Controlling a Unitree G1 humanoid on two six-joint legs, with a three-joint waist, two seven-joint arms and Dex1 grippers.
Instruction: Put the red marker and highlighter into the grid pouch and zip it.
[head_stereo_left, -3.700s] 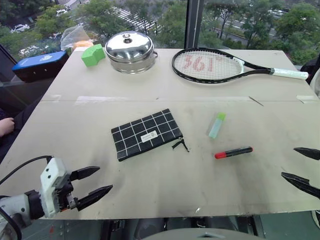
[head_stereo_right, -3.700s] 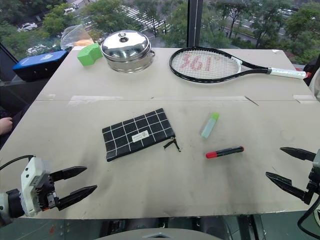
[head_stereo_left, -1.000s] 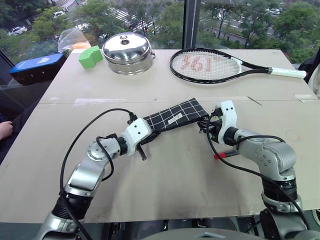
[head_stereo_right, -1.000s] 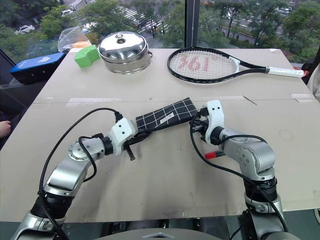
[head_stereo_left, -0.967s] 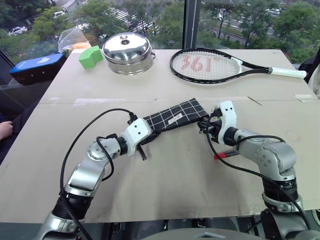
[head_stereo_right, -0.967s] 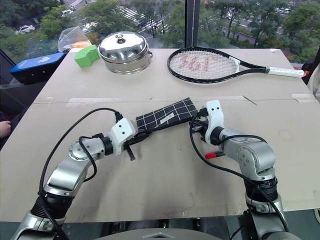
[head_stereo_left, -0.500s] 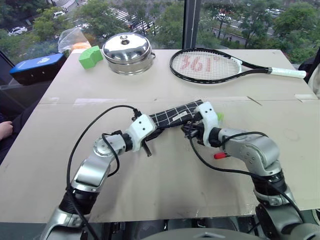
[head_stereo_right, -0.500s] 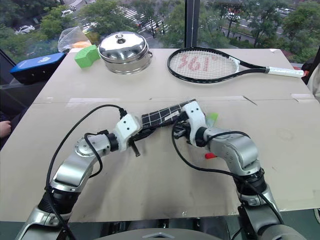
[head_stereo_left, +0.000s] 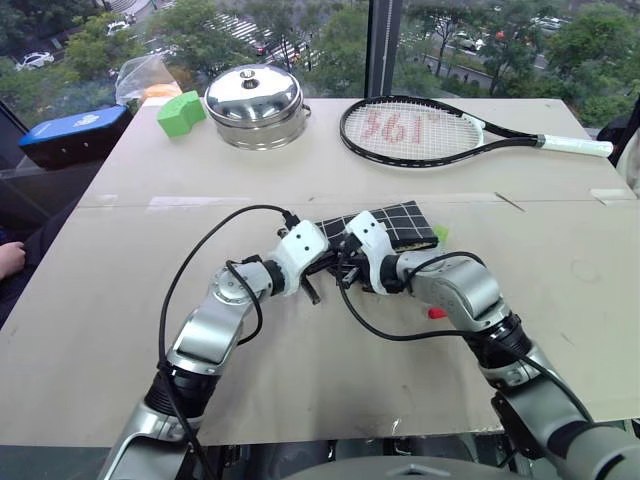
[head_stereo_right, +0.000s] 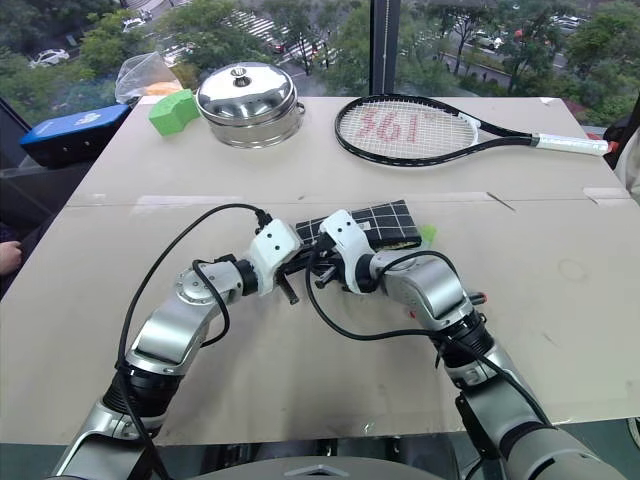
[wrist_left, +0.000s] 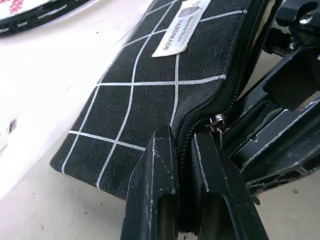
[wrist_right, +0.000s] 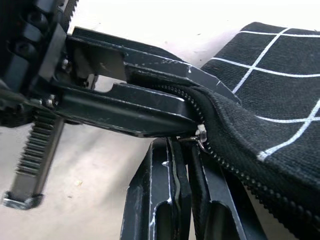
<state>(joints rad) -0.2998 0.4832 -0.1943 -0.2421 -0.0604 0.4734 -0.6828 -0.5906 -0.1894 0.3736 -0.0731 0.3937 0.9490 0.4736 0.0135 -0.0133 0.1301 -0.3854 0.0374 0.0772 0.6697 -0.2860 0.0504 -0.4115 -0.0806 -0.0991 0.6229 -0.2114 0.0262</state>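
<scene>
Black fabric grid pouch (head_stereo_left: 385, 222) with white lines lies mid-table on the pale board tabletop (head_stereo_left: 300, 380), between both arms. Left gripper (wrist_left: 181, 150) is clamped on the pouch's corner beside the zipper. Right gripper (wrist_right: 185, 165) is pinched on the zipper pull at that same corner. Mint-green highlighter (head_stereo_left: 440, 233) peeks past the pouch's far end; red marker's cap (head_stereo_left: 436, 313) shows beside the right forearm.

The black white-gridded grid pouch (head_stereo_left: 395, 222) lies mid-table, the highlighter (head_stereo_left: 440, 233) and red marker (head_stereo_left: 437, 312) beside it.
</scene>
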